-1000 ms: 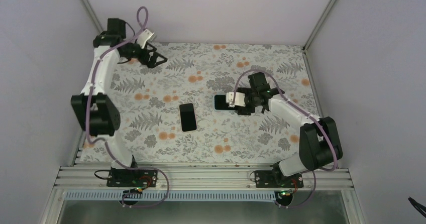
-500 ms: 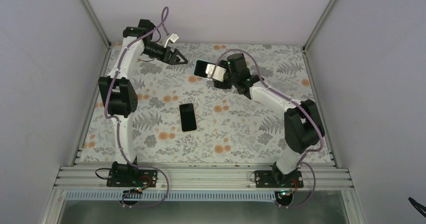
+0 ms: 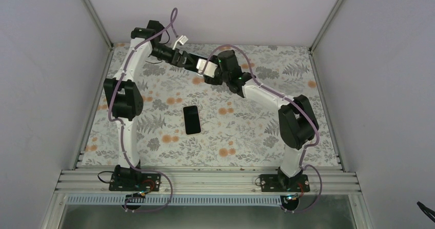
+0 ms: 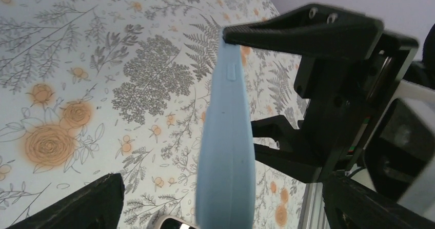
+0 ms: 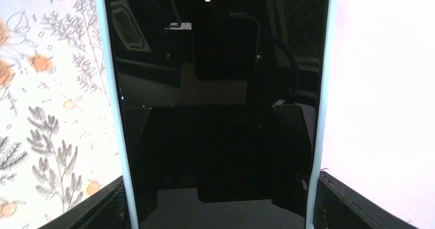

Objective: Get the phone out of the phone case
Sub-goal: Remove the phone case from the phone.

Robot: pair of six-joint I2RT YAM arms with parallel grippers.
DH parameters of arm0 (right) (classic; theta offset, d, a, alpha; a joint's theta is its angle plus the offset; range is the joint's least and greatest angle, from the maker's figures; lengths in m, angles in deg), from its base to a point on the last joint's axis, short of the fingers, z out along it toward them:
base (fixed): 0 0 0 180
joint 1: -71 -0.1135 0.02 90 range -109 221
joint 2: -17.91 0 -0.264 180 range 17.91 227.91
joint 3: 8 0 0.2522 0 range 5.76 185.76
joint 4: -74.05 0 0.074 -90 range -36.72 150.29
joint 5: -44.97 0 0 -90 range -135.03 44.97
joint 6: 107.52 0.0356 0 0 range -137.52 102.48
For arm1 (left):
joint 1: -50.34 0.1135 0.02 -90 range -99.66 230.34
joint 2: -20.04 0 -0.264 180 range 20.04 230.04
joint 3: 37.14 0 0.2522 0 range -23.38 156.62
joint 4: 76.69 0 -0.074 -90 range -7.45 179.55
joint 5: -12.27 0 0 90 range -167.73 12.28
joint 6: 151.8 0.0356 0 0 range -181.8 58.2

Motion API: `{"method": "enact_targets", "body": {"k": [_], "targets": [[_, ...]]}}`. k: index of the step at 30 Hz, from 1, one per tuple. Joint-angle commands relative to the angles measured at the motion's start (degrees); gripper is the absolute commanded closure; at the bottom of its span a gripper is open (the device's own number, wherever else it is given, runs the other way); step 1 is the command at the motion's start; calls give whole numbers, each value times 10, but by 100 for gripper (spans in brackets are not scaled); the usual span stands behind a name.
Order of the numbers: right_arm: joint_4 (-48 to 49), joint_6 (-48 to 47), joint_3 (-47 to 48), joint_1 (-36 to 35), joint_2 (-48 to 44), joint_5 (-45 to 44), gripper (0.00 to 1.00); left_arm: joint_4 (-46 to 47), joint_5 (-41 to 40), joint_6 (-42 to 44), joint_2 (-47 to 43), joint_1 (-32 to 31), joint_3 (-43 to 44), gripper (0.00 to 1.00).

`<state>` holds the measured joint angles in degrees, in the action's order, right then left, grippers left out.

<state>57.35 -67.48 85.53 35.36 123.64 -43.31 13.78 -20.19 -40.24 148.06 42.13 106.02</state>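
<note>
In the top view, the white left arm (image 3: 125, 93) rises along the left side of the frame. The matt black left gripper (image 3: 191, 62) sits at the upper centre, over a cloth (image 3: 246, 131) printed with grey ferns and orange roses. Its claw is released: in the left wrist view the two dark, ribbed fingers (image 4: 77, 206) sit in the bottom corners, one on each side of the phone case (image 4: 225, 152) and clear of it.

That view shows the phone case edge-on as a smooth, pale blue, rounded strip with a small raised side button near its top. Its long axis runs from the top of the frame to the bottom, leaning slightly.

A flat black slab (image 3: 192, 119) shaped like a phone lies alone on the cloth, lower in the top view. Its long axis runs roughly up the frame.

To the right, the right gripper (image 5: 218, 201) is clenched across the width of the phone case, with one black finger on each blue rim. The phone (image 5: 218, 85) is seated in the case and held off the cloth. Its glossy black screen faces the right wrist camera and mirrors the gripper. Its long axis points straight up that frame, away from the wrist.
</note>
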Motion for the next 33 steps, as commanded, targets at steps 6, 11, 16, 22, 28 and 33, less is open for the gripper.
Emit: {"method": "enact_targets", "body": {"k": [6, 11, 16, 22, 28, 33], "targets": [[56, 32, 38, -23, -2, -10, 54, -13, 27, -5, -11, -5, 1, 35], [40, 34, 28, -31, -13, -4, 50, -19, 44, -1, -16, -6, 15, 67], [-11, 60, 30, -32, -30, -1, 1, -20, 56, 10, -31, -6, 19, 98], [-274, 65, 83, 25, -66, 158, 0, -20, 15, 84, -94, -7, -11, 98], [-553, -85, 183, 127, -37, 367, 0, -20, -107, 251, -204, -31, -104, 98], [-707, -142, 266, 127, 26, 387, 0, -10, -207, 315, -271, -86, -191, 98]]}}
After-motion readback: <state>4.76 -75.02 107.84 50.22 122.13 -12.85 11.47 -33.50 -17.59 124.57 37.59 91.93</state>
